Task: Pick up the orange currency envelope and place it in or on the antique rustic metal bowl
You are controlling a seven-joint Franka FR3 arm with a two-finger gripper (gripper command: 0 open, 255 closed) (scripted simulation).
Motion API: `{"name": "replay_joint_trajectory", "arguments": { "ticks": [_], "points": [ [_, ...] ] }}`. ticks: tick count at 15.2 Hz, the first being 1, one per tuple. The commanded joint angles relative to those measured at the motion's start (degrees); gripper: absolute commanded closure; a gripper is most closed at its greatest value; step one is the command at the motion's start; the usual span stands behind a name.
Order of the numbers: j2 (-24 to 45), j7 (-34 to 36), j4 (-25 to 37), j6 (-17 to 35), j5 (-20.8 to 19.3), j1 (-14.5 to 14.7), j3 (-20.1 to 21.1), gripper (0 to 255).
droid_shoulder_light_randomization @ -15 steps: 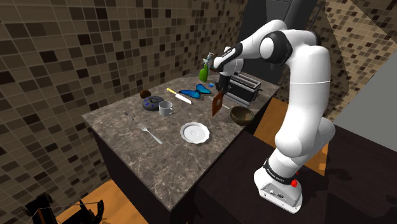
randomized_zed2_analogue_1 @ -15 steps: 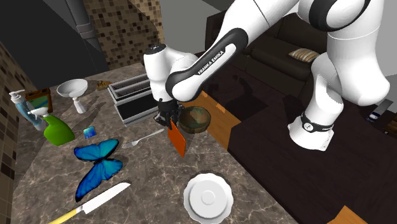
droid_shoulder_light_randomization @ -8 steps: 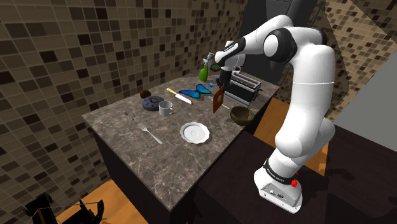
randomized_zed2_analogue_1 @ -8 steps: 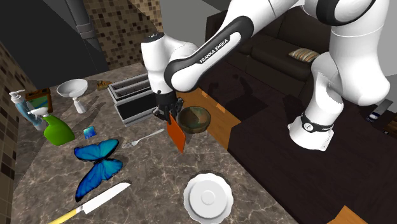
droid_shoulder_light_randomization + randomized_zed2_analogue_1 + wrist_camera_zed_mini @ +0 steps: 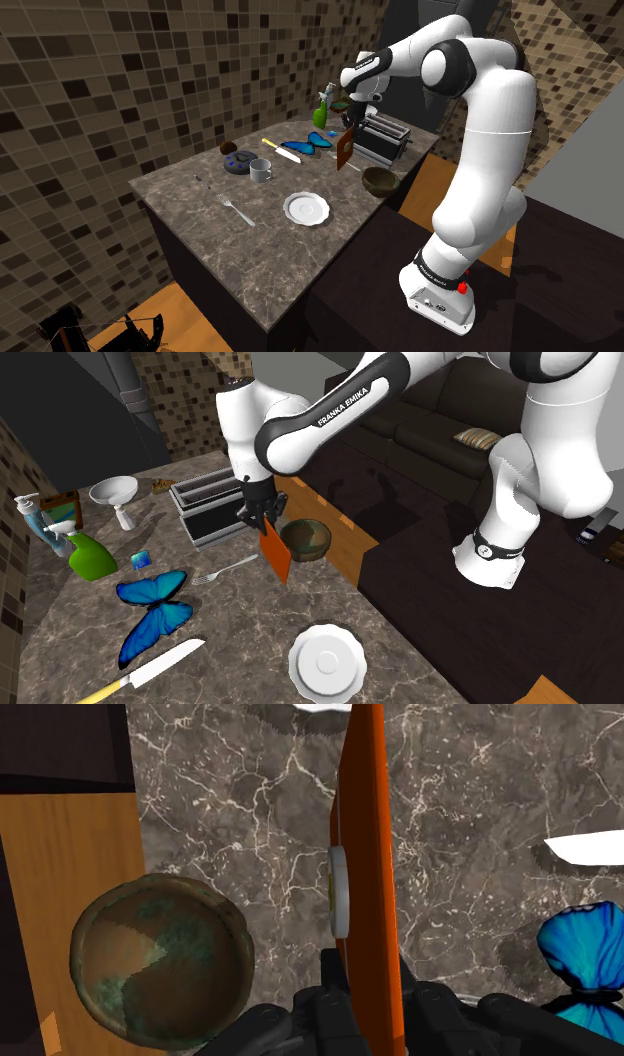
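Gripper: the all-black two-finger gripper (image 5: 365,994) is clenched on the top edge of the envelope, one finger against each flat face.
Envelope: the flat orange rectangular envelope (image 5: 277,557) with a pale round seal on one face hangs on edge below the fingers, off the counter.
Bowl: the round, green-tarnished brown metal bowl (image 5: 85,939) sits empty near the counter's edge. It is just to one side of the envelope, not under it.
Counter: the dark veined marble countertop (image 5: 240,614) lies under both.
Done: the pick looks complete, since the envelope is lifted and firmly gripped.
Left: by my reading, a short sideways carry over the bowl, a lowering, then the release.
Farther off: a silver fork (image 5: 225,569) and a blue butterfly figure (image 5: 152,614) lie beyond the envelope, and a white round plate (image 5: 325,662) lies well apart from the bowl.
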Motion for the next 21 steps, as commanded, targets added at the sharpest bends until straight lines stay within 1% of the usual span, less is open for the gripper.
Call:
{"name": "replay_joint_trajectory", "arguments": {
  "ticks": [1,7,14,21],
  "points": [
    [-0.76,0.12,0.48,-1.21,-0.21,0.07,-0.08,255],
    [-2.49,0.4,2.35,-4.77,-0.69,0.19,-0.28,255],
    [-8.32,-6.82,-1.88,-6.28,-1.75,-4.21,-3.4,255],
    [-11.89,-14.62,-2.67,-8.91,-2.63,-8.84,-6.91,255]
  ]
}}
